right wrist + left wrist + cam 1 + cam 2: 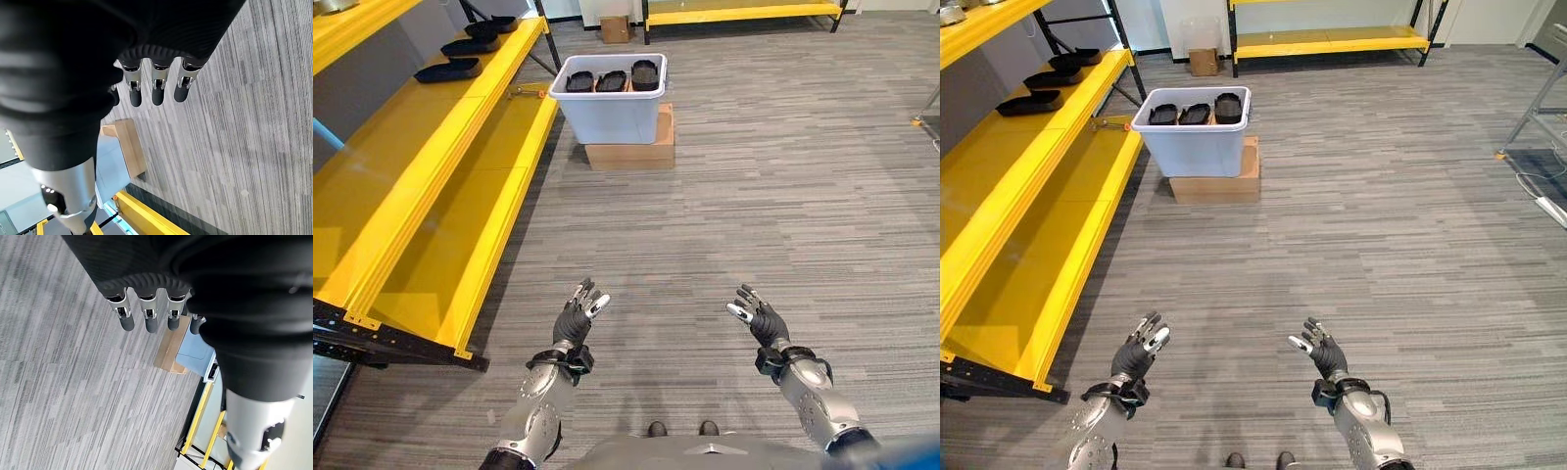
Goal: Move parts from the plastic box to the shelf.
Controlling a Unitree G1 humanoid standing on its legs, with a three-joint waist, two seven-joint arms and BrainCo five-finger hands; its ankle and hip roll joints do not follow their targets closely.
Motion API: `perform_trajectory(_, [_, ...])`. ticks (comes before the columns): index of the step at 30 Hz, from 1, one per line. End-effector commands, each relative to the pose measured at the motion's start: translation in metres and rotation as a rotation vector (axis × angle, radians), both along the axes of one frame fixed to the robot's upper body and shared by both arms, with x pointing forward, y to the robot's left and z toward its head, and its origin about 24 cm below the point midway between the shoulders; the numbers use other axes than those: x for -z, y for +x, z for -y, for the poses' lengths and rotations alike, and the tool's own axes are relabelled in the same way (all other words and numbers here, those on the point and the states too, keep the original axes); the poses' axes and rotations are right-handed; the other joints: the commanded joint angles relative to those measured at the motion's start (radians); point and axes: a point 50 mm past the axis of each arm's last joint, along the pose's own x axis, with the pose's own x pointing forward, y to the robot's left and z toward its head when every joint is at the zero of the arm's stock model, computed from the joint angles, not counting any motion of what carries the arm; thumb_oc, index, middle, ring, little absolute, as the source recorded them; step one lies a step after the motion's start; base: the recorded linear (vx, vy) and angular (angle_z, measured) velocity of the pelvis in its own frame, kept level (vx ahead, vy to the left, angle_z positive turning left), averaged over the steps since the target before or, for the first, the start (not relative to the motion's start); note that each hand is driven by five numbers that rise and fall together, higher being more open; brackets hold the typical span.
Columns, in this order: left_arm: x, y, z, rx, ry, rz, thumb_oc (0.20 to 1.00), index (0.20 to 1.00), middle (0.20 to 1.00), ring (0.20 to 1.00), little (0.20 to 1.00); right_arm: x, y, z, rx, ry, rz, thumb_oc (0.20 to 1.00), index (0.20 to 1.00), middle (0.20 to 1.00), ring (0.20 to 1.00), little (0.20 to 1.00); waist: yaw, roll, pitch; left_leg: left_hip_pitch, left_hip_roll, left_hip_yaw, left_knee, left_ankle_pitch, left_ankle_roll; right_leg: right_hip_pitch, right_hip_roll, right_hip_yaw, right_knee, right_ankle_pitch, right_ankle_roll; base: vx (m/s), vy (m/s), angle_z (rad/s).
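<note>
Both hands, left & right, open w/ nothing held; imo walk closer to the box first, then grab a part.

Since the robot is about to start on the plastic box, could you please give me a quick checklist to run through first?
1. Both hands free: left hand and right hand open, holding nothing: ok.
2. Black parts left in the plastic box: three show: ok.
3. Box steady on its cardboard box: upright: ok.
4. Free space on the yellow shelf: bare near end: ok.
5. Box within reach: far across the floor: not ok.
</note>
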Motion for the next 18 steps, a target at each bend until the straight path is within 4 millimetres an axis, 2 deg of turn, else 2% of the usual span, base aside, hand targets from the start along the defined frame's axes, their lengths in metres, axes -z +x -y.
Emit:
perform_trajectory(1, [-0.019, 0.009, -0.014, -0.024, 0.053, 0.102, 1.0, 1.0, 1.0, 1.0, 1.0, -0.01, 0.006, -0.017, -0.058, 0.026, 0.068, 1.0, 1.0, 1.0, 1.0, 1.0, -0.003, -0.054, -0.016, -0.053, 0.012, -0.036, 0.109, -0.089, 0.011, -0.105, -0.175, 0.026, 0.311, 0.158, 0.143, 0.07, 0.271, 0.15])
perform_trajectory(3, [-0.021, 0.009, -0.013, -0.004, 0.07, 0.109, 1.0, 1.0, 1.0, 1.0, 1.0, -0.009, 0.002, -0.018, -0.049, 0.051, 0.068, 1.0, 1.0, 1.0, 1.0, 1.0, -0.014, -0.045, 0.009, -0.021, -0.007, -0.046, 0.096, -0.09, 0.033, -0.17, -0.195, 0.043, 0.444, 0.233, 0.139, 0.08, 0.257, 0.25])
perform_trajectory(5, [-0.021, 0.009, -0.013, 0.006, 0.079, 0.109, 1.0, 1.0, 1.0, 1.0, 1.0, -0.009, 0.001, -0.018, -0.042, 0.06, 0.068, 1.0, 1.0, 1.0, 1.0, 1.0, -0.02, -0.041, 0.018, -0.004, -0.009, -0.046, 0.089, -0.093, 0.037, -0.202, -0.194, 0.037, 0.494, 0.232, 0.137, 0.1, 0.151, 0.32])
perform_trajectory(6, [-0.02, 0.008, -0.013, 0.018, 0.084, 0.112, 1.0, 1.0, 1.0, 1.0, 1.0, -0.009, 0.001, -0.018, -0.03, 0.071, 0.07, 1.0, 1.0, 1.0, 1.0, 1.0, -0.028, -0.03, 0.023, 0.022, -0.006, -0.044, 0.069, -0.1, 0.037, -0.271, -0.162, 0.004, 0.455, 0.189, 0.13, 0.11, 0.088, 0.22])
perform_trajectory(7, [-0.02, 0.008, -0.013, 0.018, 0.083, 0.112, 1.0, 1.0, 1.0, 1.0, 1.0, -0.009, 0.001, -0.017, -0.03, 0.071, 0.069, 1.0, 1.0, 1.0, 1.0, 1.0, -0.028, -0.03, 0.024, 0.025, -0.005, -0.045, 0.067, -0.101, 0.036, -0.269, -0.162, 0.004, 0.457, 0.186, 0.13, 0.24, 0.096, -0.15])
perform_trajectory(8, [-0.021, 0.009, -0.012, 0.029, 0.082, 0.114, 1.0, 1.0, 1.0, 1.0, 1.0, -0.01, 0.003, -0.017, -0.017, 0.095, 0.072, 1.0, 1.0, 1.0, 1.0, 1.0, -0.039, -0.037, 0.024, 0.044, -0.016, -0.052, 0.055, -0.11, 0.034, -0.312, -0.107, -0.013, 0.332, 0.164, 0.124, 0.23, -0.008, -0.32])
perform_trajectory(10, [-0.021, 0.009, -0.013, 0.028, 0.078, 0.121, 1.0, 1.0, 1.0, 1.0, 1.0, -0.008, 0.002, -0.017, -0.013, 0.095, 0.062, 1.0, 1.0, 1.0, 1.0, 1.0, -0.046, -0.055, 0.016, 0.086, -0.03, -0.064, 0.023, -0.123, 0.025, -0.328, -0.077, -0.069, 0.104, 0.195, 0.127, 0.29, -0.024, -0.16])
perform_trajectory(11, [-0.021, 0.009, -0.013, 0.028, 0.078, 0.12, 1.0, 1.0, 1.0, 1.0, 1.0, -0.007, 0.002, -0.017, -0.013, 0.095, 0.062, 1.0, 1.0, 1.0, 1.0, 1.0, -0.047, -0.05, 0.018, 0.093, -0.024, -0.066, 0.019, -0.123, 0.024, -0.316, -0.071, -0.074, 0.091, 0.199, 0.126, 0.33, -0.047, -0.03])
perform_trajectory(12, [-0.023, 0.01, -0.014, 0.032, 0.079, 0.13, 1.0, 1.0, 1.0, 1.0, 1.0, -0.008, 0.004, -0.016, -0.009, 0.092, 0.064, 1.0, 1.0, 1.0, 1.0, 1.0, -0.056, -0.058, 0.018, 0.124, -0.026, -0.077, -0.004, -0.129, 0.007, -0.309, -0.051, -0.101, -0.091, 0.241, 0.142, 0.33, -0.049, 0.06])
perform_trajectory(14, [-0.023, 0.012, -0.01, 0.043, 0.08, 0.132, 1.0, 1.0, 1.0, 1.0, 1.0, -0.01, 0.004, -0.017, -0.009, 0.092, 0.071, 1.0, 1.0, 1.0, 1.0, 1.0, -0.071, -0.071, 0.01, 0.152, -0.02, -0.086, -0.007, -0.144, -0.012, -0.309, -0.028, -0.089, -0.163, 0.259, 0.141, 0.4, -0.058, 0.28])
perform_trajectory(16, [-0.023, 0.015, -0.007, 0.052, 0.072, 0.134, 1.0, 1.0, 1.0, 1.0, 1.0, -0.01, 0.004, -0.016, -0.003, 0.091, 0.072, 1.0, 1.0, 1.0, 1.0, 1.0, -0.079, -0.075, 0.002, 0.171, -0.015, -0.095, -0.006, -0.156, -0.021, -0.31, -0.022, -0.077, -0.15, 0.261, 0.138, 0.36, -0.084, 0.34])
perform_trajectory(17, [-0.018, 0.013, -0.001, 0.07, 0.059, 0.12, 1.0, 1.0, 1.0, 1.0, 1.0, -0.007, -0.004, -0.015, 0.015, 0.109, 0.058, 1.0, 1.0, 1.0, 1.0, 1.0, -0.098, -0.082, -0.031, 0.2, 0.009, -0.113, 0.01, -0.177, -0.04, -0.272, 0.011, -0.037, -0.159, 0.257, 0.108, 0.46, -0.163, 0.59])
perform_trajectory(18, [-0.019, 0.015, 0.002, 0.076, 0.052, 0.127, 1.0, 1.0, 1.0, 1.0, 1.0, -0.007, -0.004, -0.014, 0.022, 0.117, 0.057, 1.0, 1.0, 1.0, 1.0, 1.0, -0.103, -0.084, -0.048, 0.194, 0.013, -0.116, 0.031, -0.182, -0.049, -0.26, 0.015, -0.032, -0.156, 0.259, 0.102, 0.63, -0.21, 0.75])
